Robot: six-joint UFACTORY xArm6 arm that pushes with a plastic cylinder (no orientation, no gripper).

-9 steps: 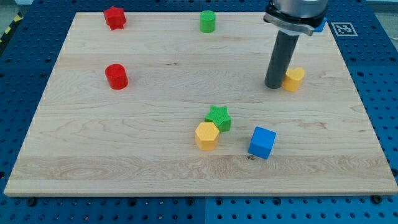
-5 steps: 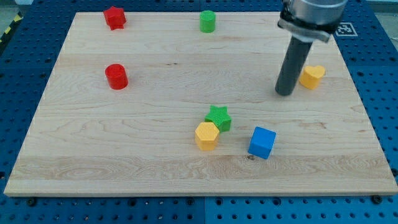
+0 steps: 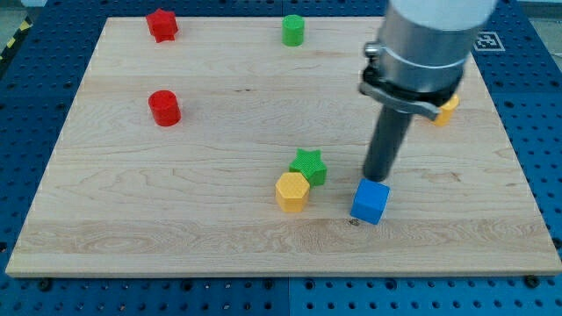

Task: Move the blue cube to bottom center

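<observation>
My tip [image 3: 377, 178] sits just above the blue cube [image 3: 370, 202], at its top edge, touching or nearly so. A bare rod, it grips nothing. The cube lies right of the yellow block [image 3: 291, 190] and green star [image 3: 309, 165], slightly right of bottom center, so I judge the push should go left.

The board [image 3: 176, 184] is pale wood with fine lines of grain, smooth and a little shiny. The blue cube [image 3: 370, 202] and the green star [image 3: 309, 165] look like matt plastic — the star's top is rough with tiny ridges. The rod down to my tip [image 3: 377, 180] is dark and dull, and the collar [image 3: 413, 70] above it is grey metal with a soft shine.
</observation>
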